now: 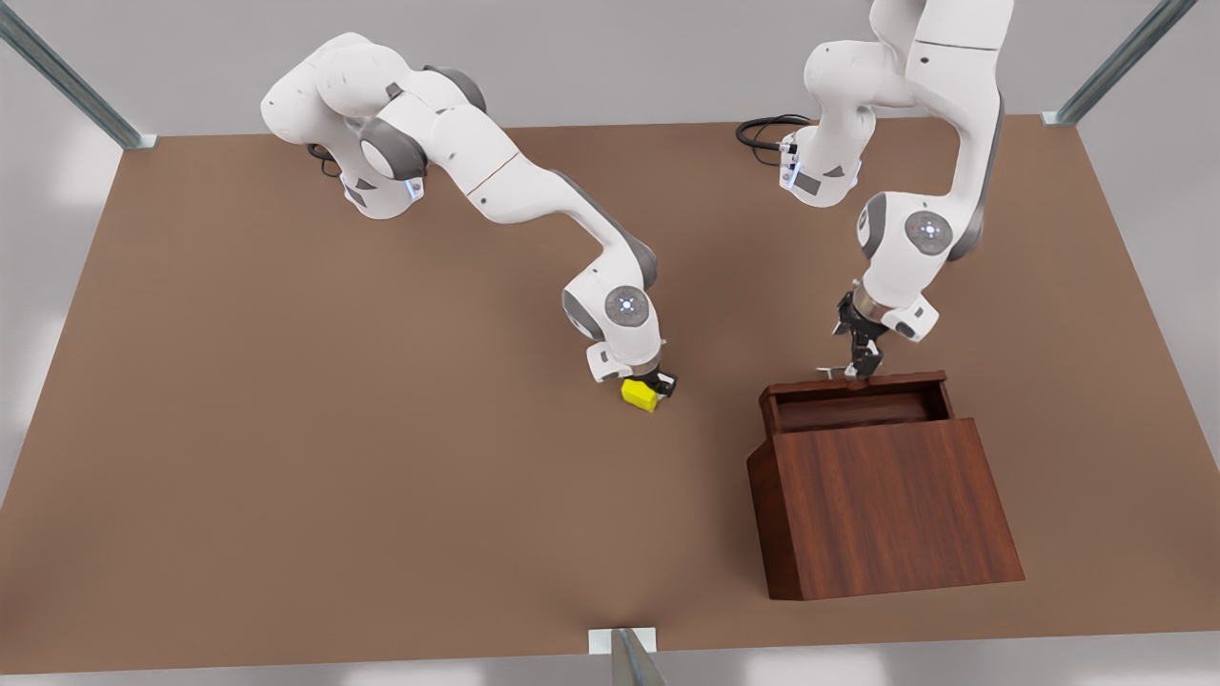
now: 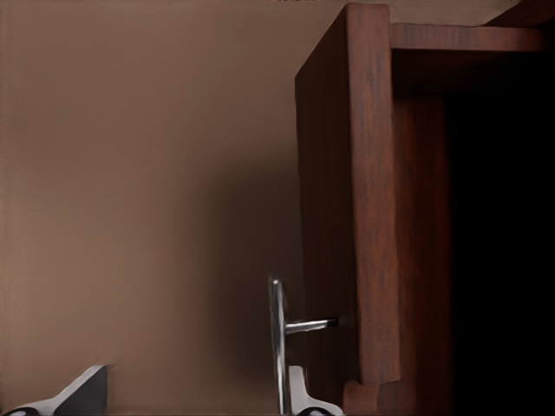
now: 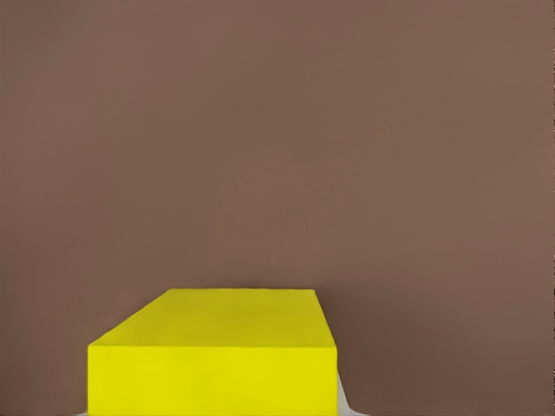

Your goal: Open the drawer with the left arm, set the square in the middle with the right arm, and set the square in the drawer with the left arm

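The drawer (image 1: 853,408) stands pulled out of the dark wooden cabinet (image 1: 886,505) on the front view's right, its inside bare. My left gripper (image 1: 863,360) hangs at the drawer's silver handle (image 2: 277,347). It is open, with the bar between its fingertips (image 2: 82,394) and close to one of them. The yellow square (image 1: 640,393) is near the table's middle, low at the tabletop. My right gripper (image 1: 658,383), on the arm from the front view's left, is shut on it. In the right wrist view the square (image 3: 212,347) sits right at the fingers.
The brown tabletop (image 1: 334,429) stretches wide around the square. Metal frame posts stand at the table's corners (image 1: 1067,114) and at the near edge (image 1: 624,657). A black cable (image 1: 762,129) lies by the left arm's base.
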You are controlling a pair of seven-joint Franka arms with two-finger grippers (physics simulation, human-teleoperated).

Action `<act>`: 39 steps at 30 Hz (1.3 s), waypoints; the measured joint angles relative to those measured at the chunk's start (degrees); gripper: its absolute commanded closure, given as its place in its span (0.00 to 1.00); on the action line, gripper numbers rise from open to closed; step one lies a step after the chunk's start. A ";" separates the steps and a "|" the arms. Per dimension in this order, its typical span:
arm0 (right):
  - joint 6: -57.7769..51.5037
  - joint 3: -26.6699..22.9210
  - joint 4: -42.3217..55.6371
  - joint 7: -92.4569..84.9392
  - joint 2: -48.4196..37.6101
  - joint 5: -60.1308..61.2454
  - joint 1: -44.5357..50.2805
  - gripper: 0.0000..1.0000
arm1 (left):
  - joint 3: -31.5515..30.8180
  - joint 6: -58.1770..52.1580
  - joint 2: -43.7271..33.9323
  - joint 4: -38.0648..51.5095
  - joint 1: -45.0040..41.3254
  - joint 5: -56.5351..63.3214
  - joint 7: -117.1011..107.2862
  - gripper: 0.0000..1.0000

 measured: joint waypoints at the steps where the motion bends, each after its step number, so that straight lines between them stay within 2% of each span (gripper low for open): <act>1: -0.09 0.00 -0.01 -0.06 -0.08 0.00 0.00 0.00 | 0.00 -0.31 -0.55 -0.34 -0.21 -0.02 -0.13 0.00; 11: -0.18 -0.79 -3.75 -2.70 -1.80 -2.11 0.34 0.00 | 0.00 -3.67 -4.25 -2.97 -1.22 0.00 -1.09 0.00; 14: -0.34 -0.88 -4.70 -3.70 -4.57 -1.90 -0.12 0.00 | 0.00 -4.24 -6.50 -5.06 -2.22 -0.02 -1.53 0.00; 17: -1.21 -0.88 -9.09 -5.70 -11.01 -1.76 -0.95 0.00 | 0.00 -11.78 -15.95 -4.91 -2.62 0.00 -1.25 0.00; 18: -4.71 -0.88 -9.27 -7.18 -13.86 -1.59 -1.58 0.00 | -0.24 -16.96 -16.82 0.38 -2.72 0.01 -0.57 0.00; 20: -6.58 -0.88 -16.83 -14.38 -24.18 -1.66 -4.14 0.00 | -0.79 -25.18 -12.34 13.91 -2.64 0.23 3.37 0.00; 21: -6.79 -0.88 -22.37 -19.83 -30.97 -1.68 -6.83 0.00 | -2.00 -26.99 -7.34 21.00 -3.02 0.39 7.74 0.00; 22: -11.22 -0.89 -23.67 -21.11 -36.93 -1.75 -11.11 0.00 | -2.49 -27.85 -2.26 27.85 -3.38 0.78 13.39 0.00; 24: -23.74 -0.89 -23.66 -41.50 -45.58 -2.03 -20.49 0.00 | -3.58 -28.74 1.27 32.28 -3.24 2.23 27.57 0.00; 26: -33.66 -0.23 -23.48 -64.50 -51.75 -2.33 -34.34 0.00 | -4.63 -31.42 6.69 39.20 -4.20 3.18 45.54 0.00; 28: -40.75 -2.86 -20.01 -70.20 -53.52 -10.48 -44.99 0.00 | -4.67 -37.24 12.86 45.98 -15.06 3.73 50.58 0.00; 30: -43.77 -8.93 -17.87 -74.79 -53.41 -9.76 -48.42 0.00 | -4.65 -36.86 16.73 47.63 -18.63 4.04 51.54 0.00; 31: -43.87 -9.47 -17.73 -75.57 -52.98 -9.59 -50.75 0.00 | -4.65 -36.56 18.19 48.10 -21.15 4.16 53.05 0.00; 33: -44.03 -9.39 -16.10 -75.60 -52.13 -9.29 -50.58 0.00 | -4.66 -36.68 24.51 53.75 -24.97 4.32 57.41 0.00; 34: -43.87 -9.33 -16.10 -75.68 -51.84 -9.15 -46.95 0.00 | -4.65 -36.33 26.27 54.37 -25.39 4.36 62.36 0.00; 35: -43.35 -8.37 -16.10 -75.76 -51.96 -9.31 -41.91 0.00 | -4.65 -33.98 27.95 54.33 -25.47 4.42 68.39 0.00; 36: -43.33 -3.33 -16.17 -75.77 -51.84 -9.32 -40.56 0.00 | -4.66 -32.95 29.35 54.39 -26.08 4.84 69.41 0.00; 37: -43.17 3.77 -16.33 -75.61 -51.87 -9.57 -43.30 0.00 | -4.65 -30.16 31.46 53.98 -27.81 6.55 69.47 0.00; 39: -43.17 4.44 -16.01 -75.51 -51.36 -9.37 -44.75 0.00 | -4.74 -29.90 34.09 53.82 -29.18 9.46 73.28 0.00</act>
